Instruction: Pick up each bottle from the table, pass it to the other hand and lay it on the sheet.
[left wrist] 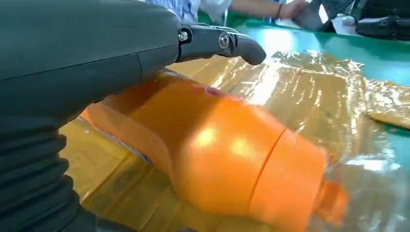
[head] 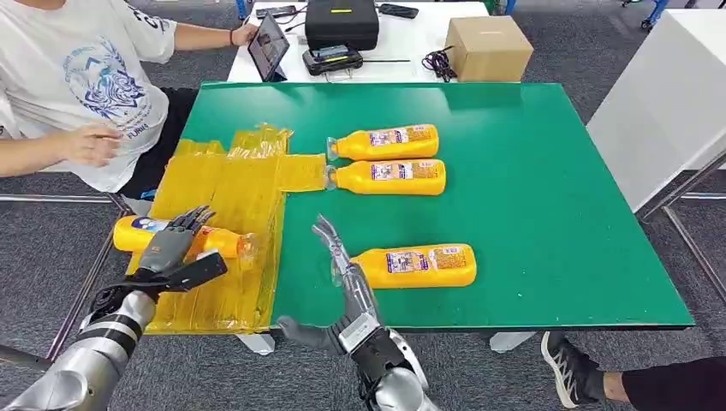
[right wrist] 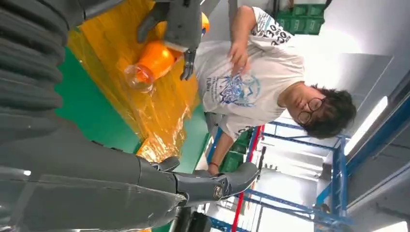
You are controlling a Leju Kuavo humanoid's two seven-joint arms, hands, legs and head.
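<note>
Laying down the bottle is the step in hand, I judge: my left hand is open over it, fingers straight, and it lies sideways w/ its clear cap pointing toward my right hand. It's over the yellow sheet; can't tell whether it's touching the sheet yet, though the left wrist view puts the foil right under it. My right hand is released, fingers spread and holding nothing, raised above the green surface just beside the near bottle, which lies just past its fingertips. Two more bottles lie side by side further out from that hand, caps touching the sheet's edge. Next move, as I see it: lift the left hand clear w/o rolling the bottle. Then right hand onto the near bottle. A person sits beyond my left hand, so keep the lift tidy.
</note>
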